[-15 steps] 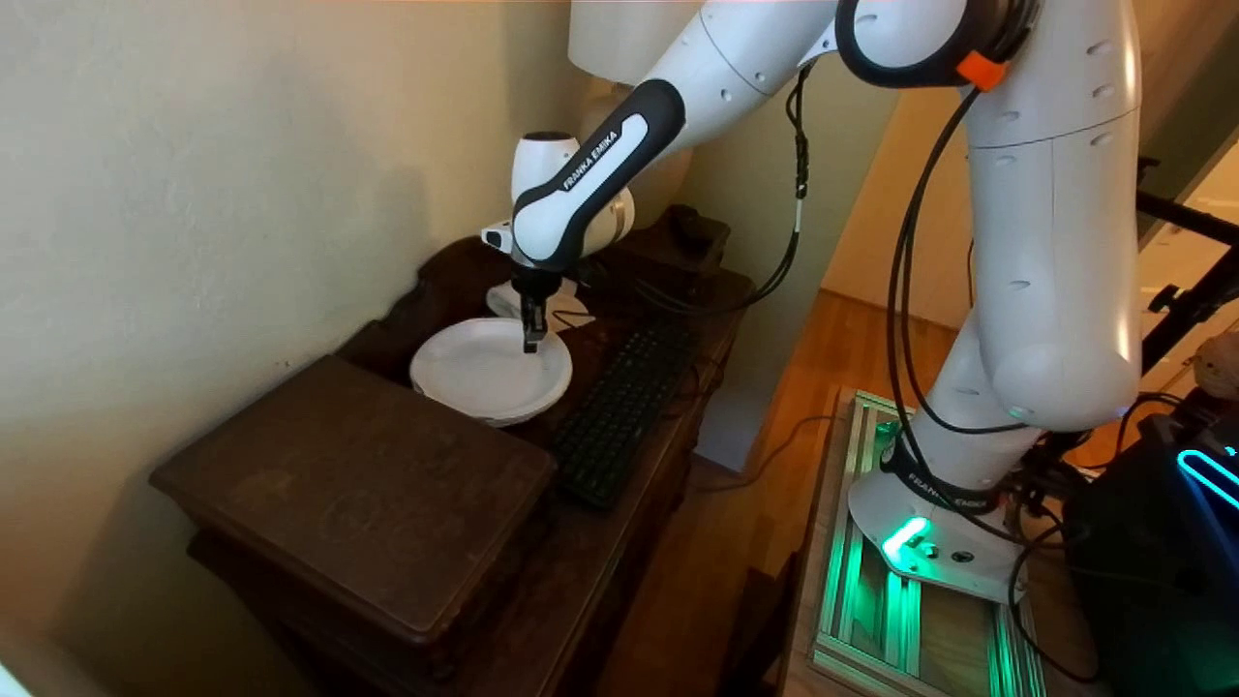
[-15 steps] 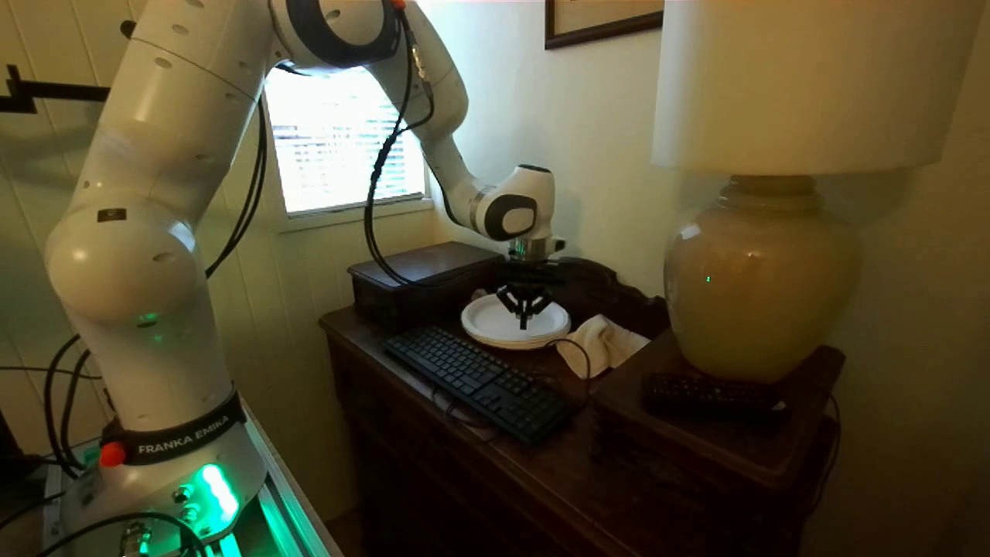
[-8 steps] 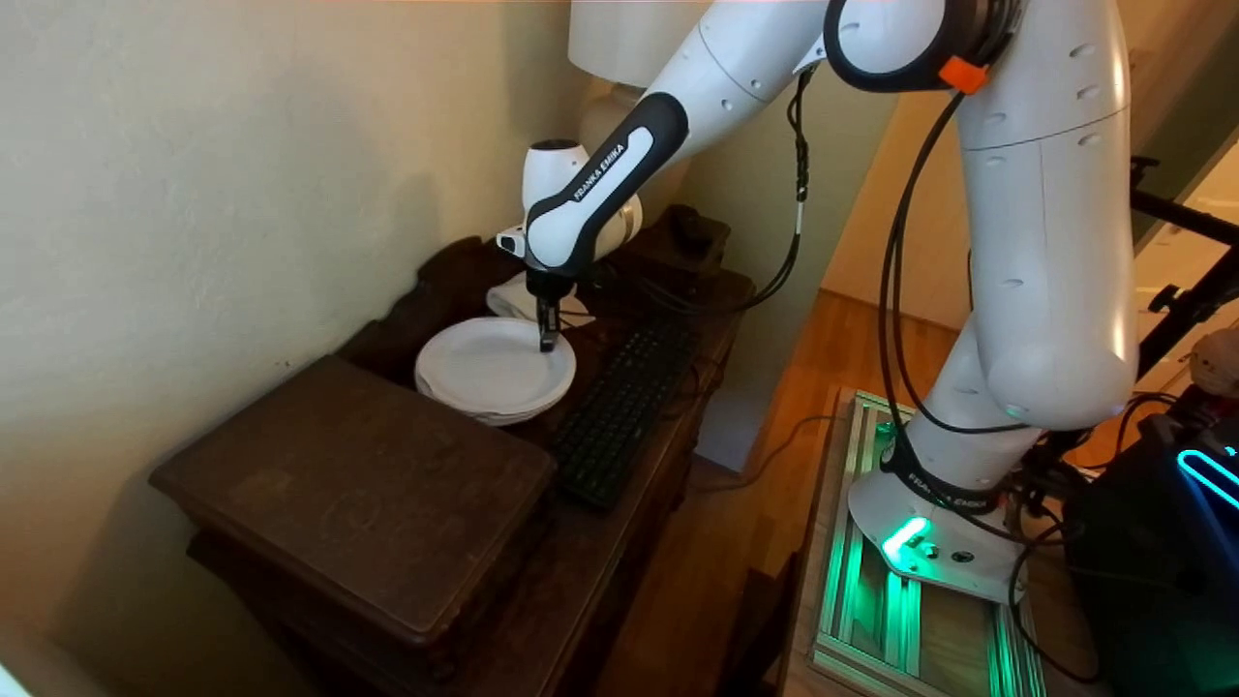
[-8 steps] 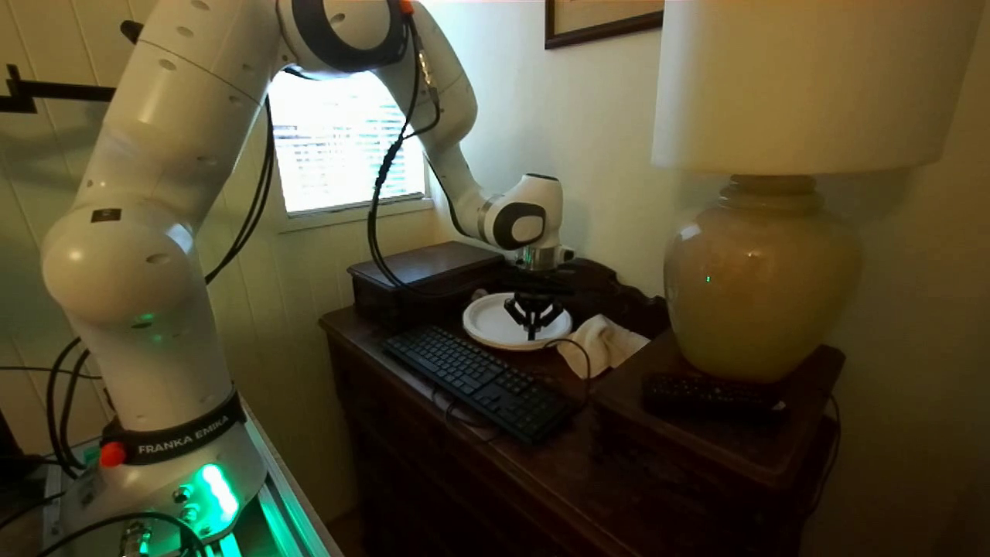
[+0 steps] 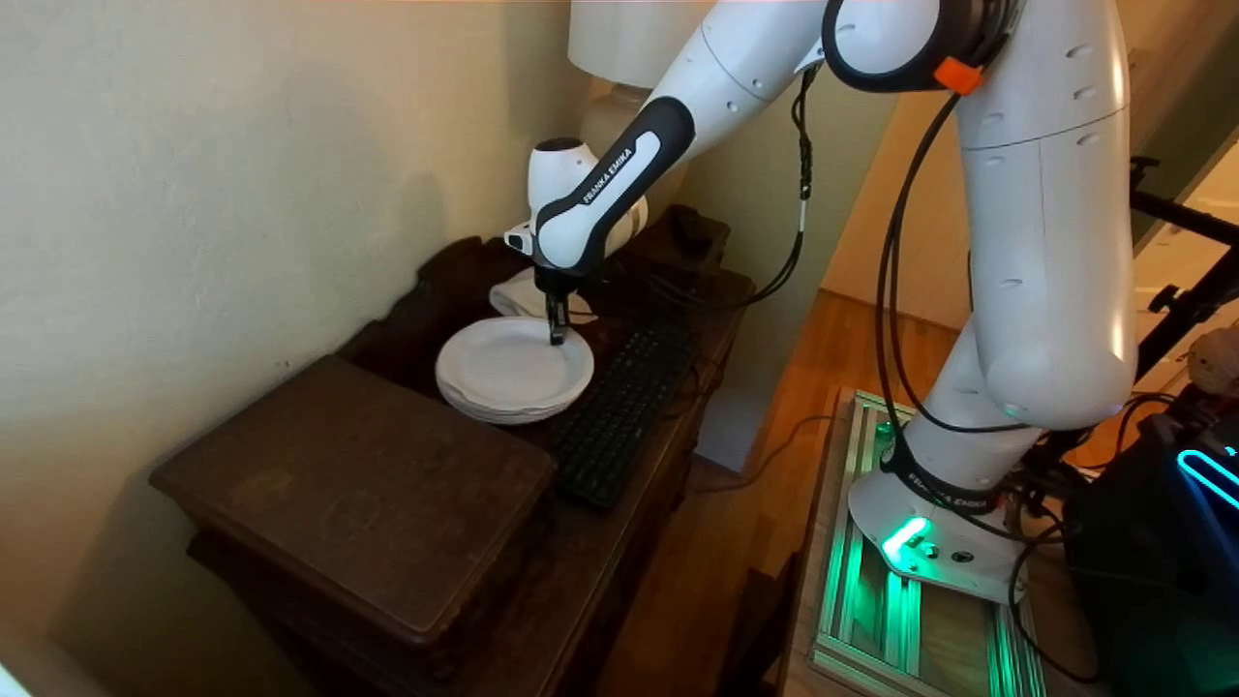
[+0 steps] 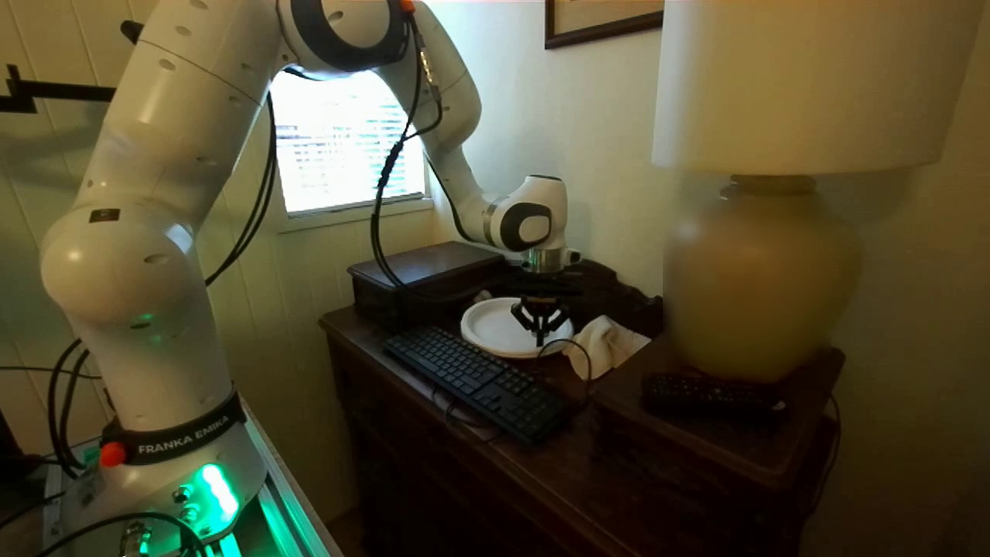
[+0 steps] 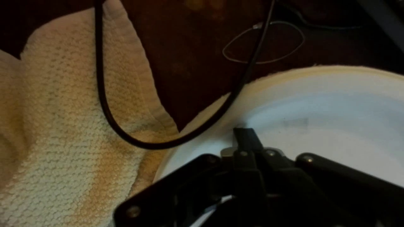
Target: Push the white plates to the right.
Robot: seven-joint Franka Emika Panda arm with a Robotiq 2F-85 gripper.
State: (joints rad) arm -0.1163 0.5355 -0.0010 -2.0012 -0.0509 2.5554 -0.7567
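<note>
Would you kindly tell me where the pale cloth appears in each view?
In an exterior view: the cloth, slightly left of and above centre.
In an exterior view: the cloth, right of and below centre.
In the wrist view: the cloth, along the left side.
Shared landmark: the white plates, beside it in each.

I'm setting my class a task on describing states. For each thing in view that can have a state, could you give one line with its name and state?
Gripper, shut, pointing down over the plates
White plates, stacked, face up
Cloth, rumpled
Black cable, bent in a curve
Keyboard, lying flat, keys up
Remote control, lying flat
Lamp, upright; whether lit, unclear
Base light, lit green
Window blind, lowered
</note>
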